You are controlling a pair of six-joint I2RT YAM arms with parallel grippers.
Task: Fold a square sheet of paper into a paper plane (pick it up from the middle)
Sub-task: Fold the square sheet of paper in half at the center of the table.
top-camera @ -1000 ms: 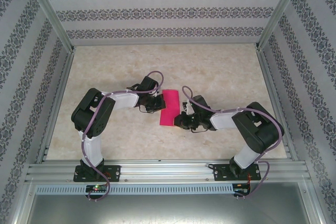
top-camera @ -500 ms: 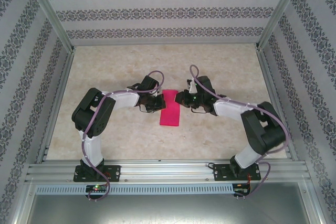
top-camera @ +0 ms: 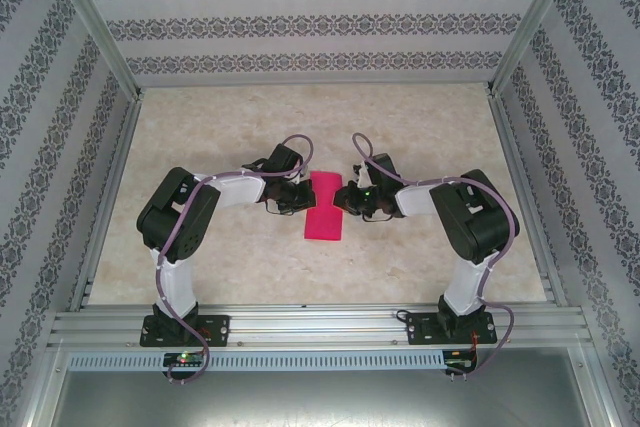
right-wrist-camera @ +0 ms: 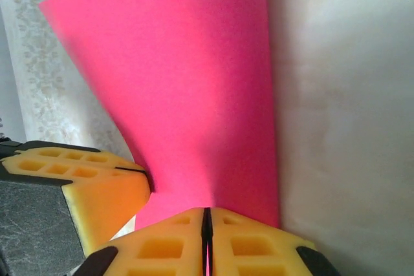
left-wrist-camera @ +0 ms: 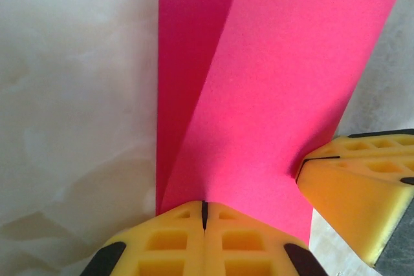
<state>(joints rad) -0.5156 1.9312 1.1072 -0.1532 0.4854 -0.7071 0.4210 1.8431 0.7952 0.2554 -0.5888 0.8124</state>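
Note:
The pink sheet of paper (top-camera: 324,205) lies mid-table, folded into a narrow strip with a long diagonal crease (left-wrist-camera: 272,82). My left gripper (top-camera: 302,198) is at the strip's left edge. Its yellow fingertips (left-wrist-camera: 204,210) are shut, with no paper visible in the slit, and they rest against the paper. My right gripper (top-camera: 346,199) meets the strip's right edge. It is shut (right-wrist-camera: 207,214) with a sliver of pink in the slit, and the paper (right-wrist-camera: 187,82) rises away from it. Each wrist view shows the other gripper's yellow fingers (left-wrist-camera: 352,185) (right-wrist-camera: 97,179) touching the paper's far edge.
The marbled tabletop (top-camera: 230,127) is boxed in by patterned walls and aluminium posts (top-camera: 95,27). A metal rail (top-camera: 320,325) runs along the near edge by both arm bases. Both arms are bent inwards, their wrists almost meeting over the paper.
My right gripper has moved from the strip's lower right corner up to its upper right edge, and that arm's elbow has pulled in. The left arm and the strip have stayed put.

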